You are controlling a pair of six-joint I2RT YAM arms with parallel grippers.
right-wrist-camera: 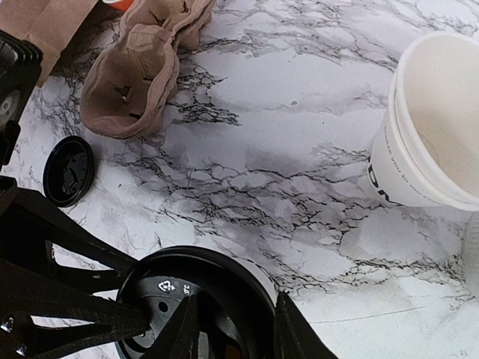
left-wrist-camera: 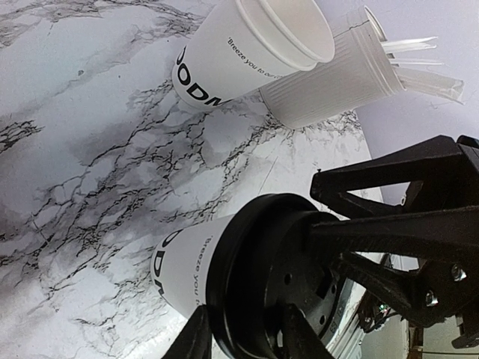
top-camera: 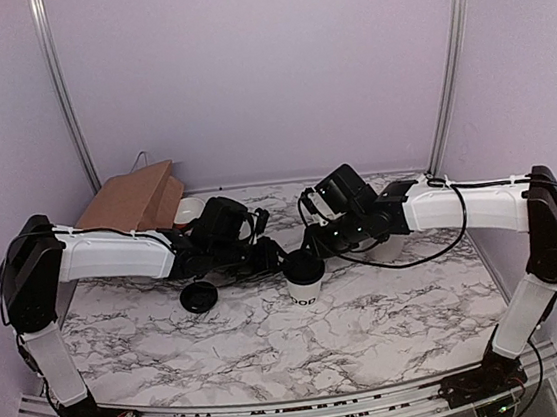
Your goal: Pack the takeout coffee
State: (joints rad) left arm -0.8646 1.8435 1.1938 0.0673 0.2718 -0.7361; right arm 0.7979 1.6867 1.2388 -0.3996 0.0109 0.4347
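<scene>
The takeout coffee cup, white with black lettering, stands upright at the middle of the marble table with its black lid on top. My left gripper reaches it from the left. In the left wrist view its fingers straddle the rim of the lid, one against the cup and one on the lid's top. My right gripper comes from the right. In the right wrist view its fingers are still parted around the lid's rim.
A spare black lid lies on the table left of the cup. A brown paper bag stands at the back left, with a cardboard cup carrier beside it. Nested white cups and a ribbed tub of utensils stand to the right.
</scene>
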